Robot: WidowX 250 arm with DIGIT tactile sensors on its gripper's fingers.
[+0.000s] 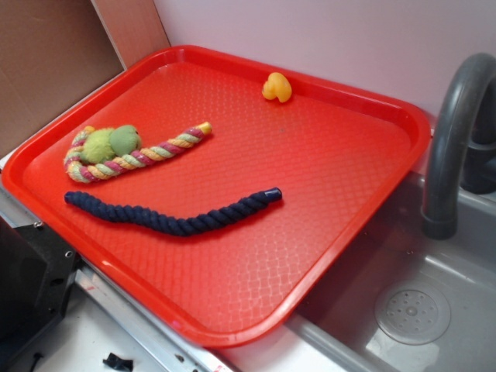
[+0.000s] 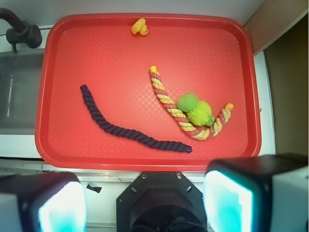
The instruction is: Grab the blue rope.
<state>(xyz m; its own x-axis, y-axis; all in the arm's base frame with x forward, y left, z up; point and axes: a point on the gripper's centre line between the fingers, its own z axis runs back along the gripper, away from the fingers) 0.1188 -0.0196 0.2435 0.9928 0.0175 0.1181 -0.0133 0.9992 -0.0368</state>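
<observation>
Your blue rope (image 1: 174, 218) lies loose on the red tray (image 1: 333, 256), in a shallow curve along the near half. In the exterior view its capped end points right, toward the sink (image 1: 403, 310), and its other end sits close to the tray's left rim. Nothing touches it.

Just beyond it lies the striped rope (image 1: 155, 153), bent into a hook, with a green fuzzy toy (image 1: 110, 142) resting on its curled left end. The two ropes are near each other but apart. A small yellow toy (image 1: 277, 87) sits by the far rim, well away from both. A grey tap (image 1: 453, 139) arches over the sink to the right.

Your tool (image 2: 145, 205) hangs off the tray's near edge in the wrist view, its two fingers (image 2: 63, 205) spread wide apart with nothing between them. The rope (image 2: 130, 125) is ahead of it, running slantwise across the tray (image 2: 145, 162).
</observation>
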